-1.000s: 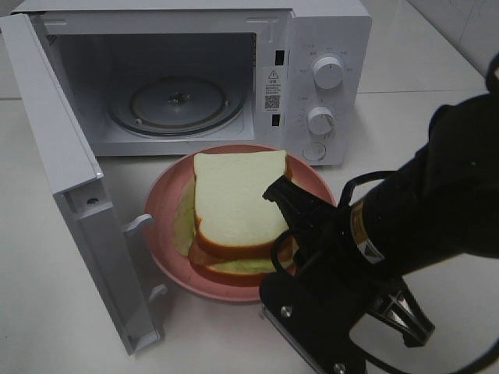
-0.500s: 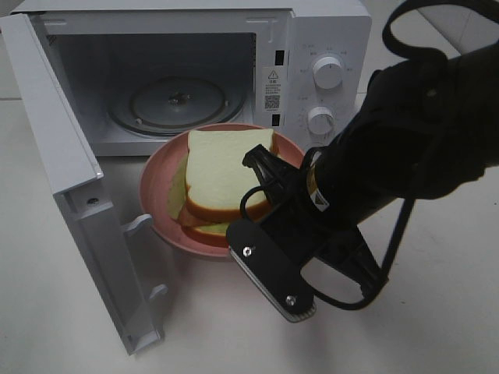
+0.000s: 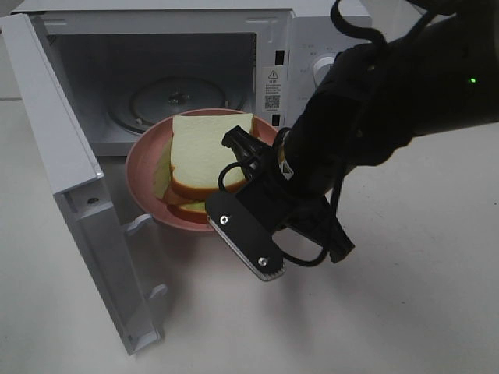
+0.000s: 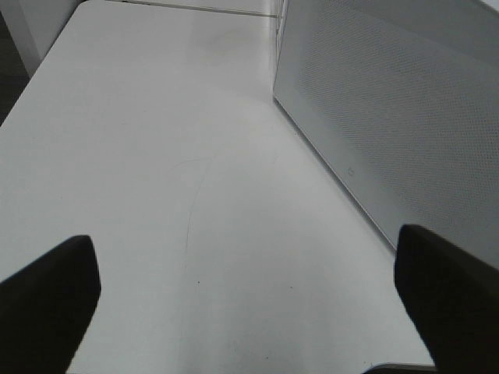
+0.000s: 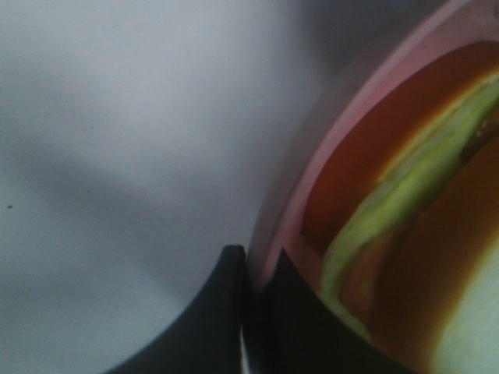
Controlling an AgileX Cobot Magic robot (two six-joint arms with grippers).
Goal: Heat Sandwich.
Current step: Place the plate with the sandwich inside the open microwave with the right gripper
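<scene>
So here's what you've got: your right gripper point(image 5: 261, 300) is clamped on the rim of the round, smooth pink plate point(image 3: 139, 167). The wrist view shows the two black fingers pinched tight with the pink edge squeezed between them. The grip is on the plate's near right side, and one black finger lies over the corner of the bread.

The sandwich point(image 3: 207, 152) sits on that plate and is smaller than it. You're looking at thick, square-ish white bread slices with a soft matte top and a tan-brown crust line along the edges. Pale green lettuce pokes out on the left and at the front, and there's a reddish layer in between. Up close from the right wrist, the lettuce looks waxy and the filling is orange-red, though it's all pretty blurry.

The plate is right at the mouth of the boxy white microwave point(image 3: 284, 78), with its far edge overlapping the cavity's front sill. I can't tell whether it's touching the table point(image 4: 156, 156). The flat white door point(image 3: 62, 179) is swung wide open on the left, and the round glass turntable point(image 3: 168, 97) is bare inside.

Your left gripper point(image 4: 249, 312) has its dark fingers spread wide with nothing between them. It hangs over the plain white tabletop, beside the microwave's open door, on its dotted outer side.
</scene>
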